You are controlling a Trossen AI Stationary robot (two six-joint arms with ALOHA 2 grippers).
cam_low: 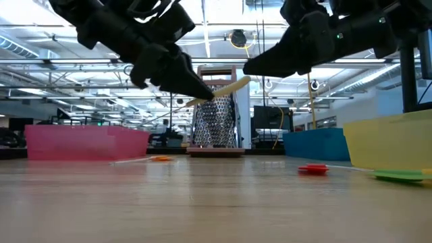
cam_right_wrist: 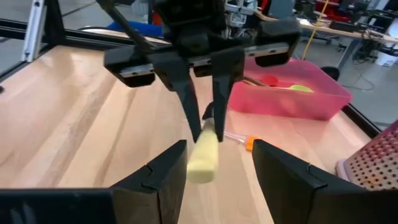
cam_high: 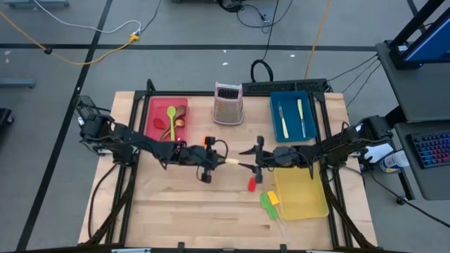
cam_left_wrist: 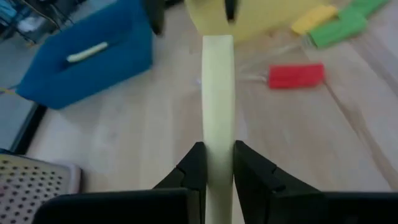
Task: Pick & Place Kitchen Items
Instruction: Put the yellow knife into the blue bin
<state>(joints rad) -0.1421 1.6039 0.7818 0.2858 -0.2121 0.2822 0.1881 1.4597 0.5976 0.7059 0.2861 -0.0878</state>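
A cream-handled knife [cam_high: 231, 161] hangs above the table's middle, with my left gripper [cam_high: 214, 160] shut on it. The handle's free end [cam_right_wrist: 203, 158] points at my right gripper [cam_high: 247, 160], which is open. Its two fingers stand on either side of that end without touching it. The blade sticks out down and left past the left fingers. Loose on the table lie an orange-headed spatula [cam_high: 209, 141], a red-headed one [cam_high: 251, 184], and a green one with a yellow one [cam_high: 270, 203]. My left gripper pinches the knife's cream handle [cam_left_wrist: 217, 134] between its two fingers [cam_left_wrist: 194, 165]. The fingers come from the table's left, slanting downward, and cross the knife at an angle. The knife is lifted clear of the table, and its free end [cam_low: 237, 83] sticks out toward the right, tilted a little upward.
At the far left a red tray [cam_high: 156, 105] holds green, brown and red spoons. A metal box grater [cam_high: 228, 104] stands at far centre. At the far right, a blue tray [cam_high: 311, 116] holds two cream knives. A yellow tray [cam_high: 300, 193] lies near right. Bare wood spreads over the near left.
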